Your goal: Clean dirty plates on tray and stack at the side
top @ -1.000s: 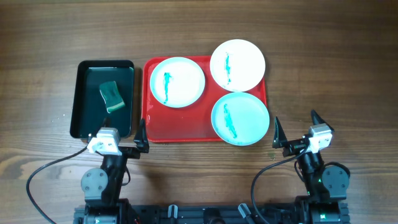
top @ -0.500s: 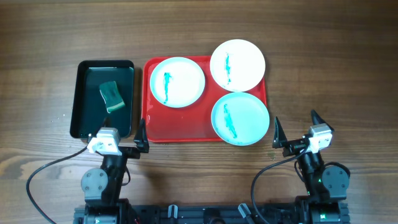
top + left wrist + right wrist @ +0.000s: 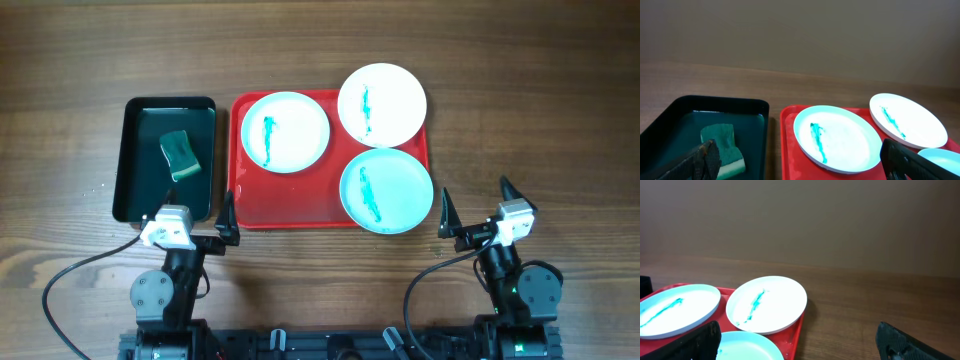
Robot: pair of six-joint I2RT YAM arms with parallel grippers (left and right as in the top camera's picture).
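Observation:
Three plates lie on the red tray (image 3: 255, 205), each with a teal smear: one at the back left (image 3: 285, 131), one at the back right (image 3: 381, 104) overhanging the rim, one at the front right (image 3: 386, 190). My left gripper (image 3: 190, 222) is open and empty, just in front of the black tray. My right gripper (image 3: 475, 205) is open and empty, right of the red tray's front corner. The left wrist view shows the back left plate (image 3: 837, 138) and the back right plate (image 3: 907, 120). The right wrist view shows the back right plate (image 3: 766, 304).
A smaller black tray (image 3: 135, 165) stands left of the red tray and holds a green sponge (image 3: 180, 155), also seen in the left wrist view (image 3: 722, 146). Bare wooden table (image 3: 530, 110) surrounds both trays.

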